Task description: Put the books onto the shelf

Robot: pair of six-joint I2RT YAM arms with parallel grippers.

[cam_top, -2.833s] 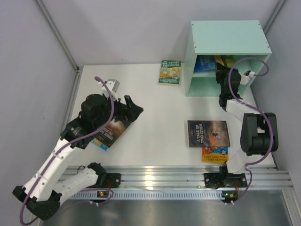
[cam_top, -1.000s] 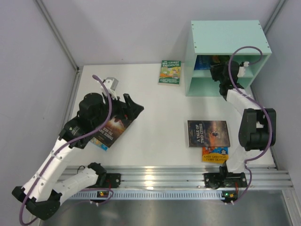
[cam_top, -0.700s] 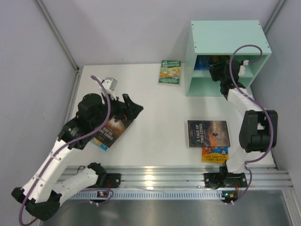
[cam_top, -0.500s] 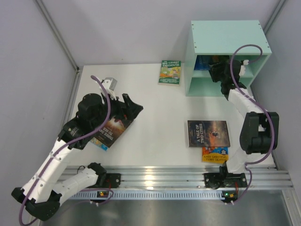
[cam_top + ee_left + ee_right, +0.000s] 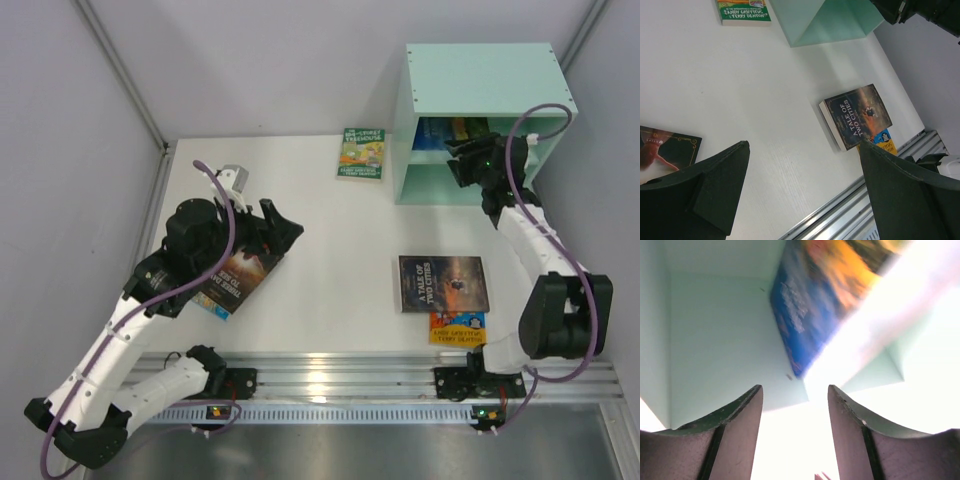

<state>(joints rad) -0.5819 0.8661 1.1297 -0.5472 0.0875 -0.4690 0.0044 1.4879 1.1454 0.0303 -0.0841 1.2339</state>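
From the right wrist view, the shelf (image 5: 715,330) fills everything, with a blue book (image 5: 810,305) inside just ahead of my right gripper (image 5: 795,390), whose jaws are apart and empty. My left gripper (image 5: 802,145) gapes wide; that wrist view reads "A Tale of Two Cities" (image 5: 857,116) beyond it, and "Andy Griffiths" on the green book (image 5: 742,10).

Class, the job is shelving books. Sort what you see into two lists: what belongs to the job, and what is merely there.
Belongs: shelf; blue book in its upper compartment; green book; dark book on an orange one; brown book on a light blue one.
Merely there: table; metal rail; grey walls.
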